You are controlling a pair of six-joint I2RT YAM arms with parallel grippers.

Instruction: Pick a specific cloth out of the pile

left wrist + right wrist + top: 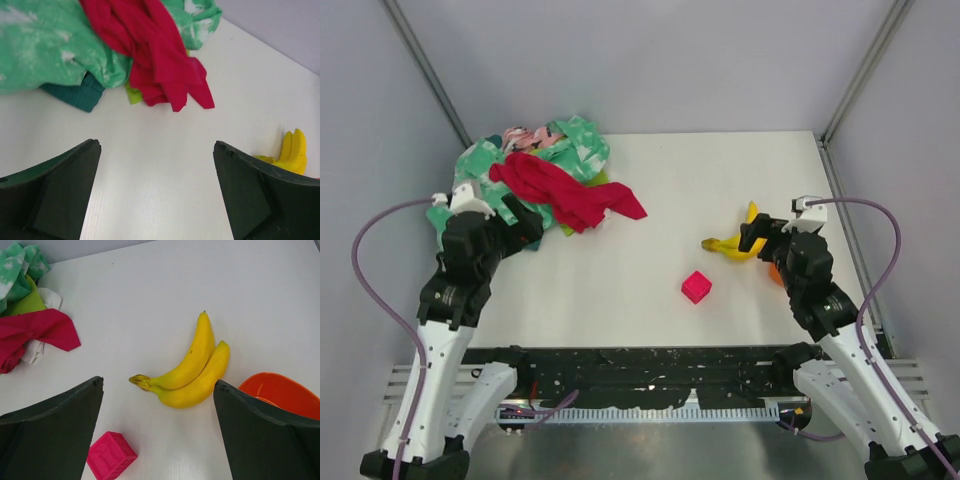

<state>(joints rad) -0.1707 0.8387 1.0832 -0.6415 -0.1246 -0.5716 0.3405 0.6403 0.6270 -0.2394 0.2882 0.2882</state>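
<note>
Hovering at the near edge of the pile (535,160), the left gripper (157,146) stood spread wide and empty, so the reach was the step in hand. The lime-green cloth (132,93) showed only as a sliver beneath the magenta-red cloth (155,55). Next, by my judgement, the gripper had to pinch that sliver alone. The right gripper (159,381), also spread, hung over 2 bananas (192,372).

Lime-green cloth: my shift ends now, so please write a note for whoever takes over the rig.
Left gripper: open, empty, facing the pile's near edge, not touching fabric.
Right gripper: open, empty, by the banana.
Lime-green cloth: mostly buried in the pile at far left, under the magenta-red cloth; only edges show.
Done: nothing picked out yet.
To do: probably grasp an exposed lime-green edge and pull it clear.
</note>
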